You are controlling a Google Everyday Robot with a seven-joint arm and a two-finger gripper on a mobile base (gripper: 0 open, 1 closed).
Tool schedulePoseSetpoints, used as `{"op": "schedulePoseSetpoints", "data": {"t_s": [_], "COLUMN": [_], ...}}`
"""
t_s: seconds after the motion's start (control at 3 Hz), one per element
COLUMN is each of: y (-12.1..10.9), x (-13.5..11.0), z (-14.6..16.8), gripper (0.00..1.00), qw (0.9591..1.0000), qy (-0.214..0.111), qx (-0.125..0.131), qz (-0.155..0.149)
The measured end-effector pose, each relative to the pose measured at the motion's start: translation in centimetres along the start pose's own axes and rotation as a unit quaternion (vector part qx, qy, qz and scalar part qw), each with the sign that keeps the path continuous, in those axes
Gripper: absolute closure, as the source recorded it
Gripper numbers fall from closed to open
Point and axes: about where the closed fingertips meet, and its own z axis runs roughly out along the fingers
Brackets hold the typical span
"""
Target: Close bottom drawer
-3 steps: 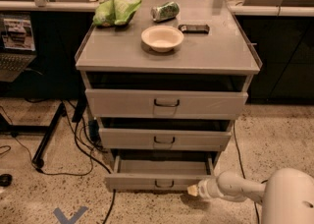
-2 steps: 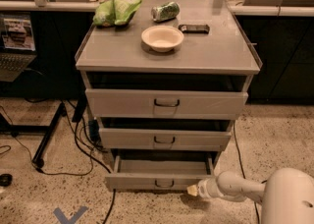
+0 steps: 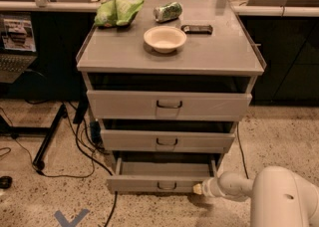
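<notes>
The bottom drawer (image 3: pixel 149 183) is the lowest of three grey drawers in the cabinet. It stands pulled out, with a small dark wire handle (image 3: pixel 167 186) at its centre. My white arm comes in from the lower right, low to the floor. Its gripper (image 3: pixel 198 189) is at the right end of the bottom drawer's front panel, touching or nearly touching it. The middle drawer (image 3: pixel 167 140) and top drawer (image 3: pixel 168 105) also stand slightly out.
On the cabinet top (image 3: pixel 209 56) lie a white bowl (image 3: pixel 164 38), a green chip bag (image 3: pixel 116 11), a green can (image 3: pixel 168 11) and a dark wrapped snack bar. Cables (image 3: pixel 75 141) and a stand leg (image 3: pixel 47 141) cross the floor at left. A laptop (image 3: pixel 15 47) is at far left.
</notes>
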Motion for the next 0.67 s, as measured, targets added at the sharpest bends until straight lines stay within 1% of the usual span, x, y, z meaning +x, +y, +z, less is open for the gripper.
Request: {"op": "schedulePoseSetpoints", "data": {"t_s": [0.33, 0.67], "y": [-1.4, -3.8], "x": [-1.1, -3.8], "z": [-0.1, -0.6], "gripper": [1.0, 1.0], "qw": [0.9997, 0.9975], "qy": [-0.01, -0.04], "qx": [0.02, 0.055], "qz": [0.007, 0.021]}}
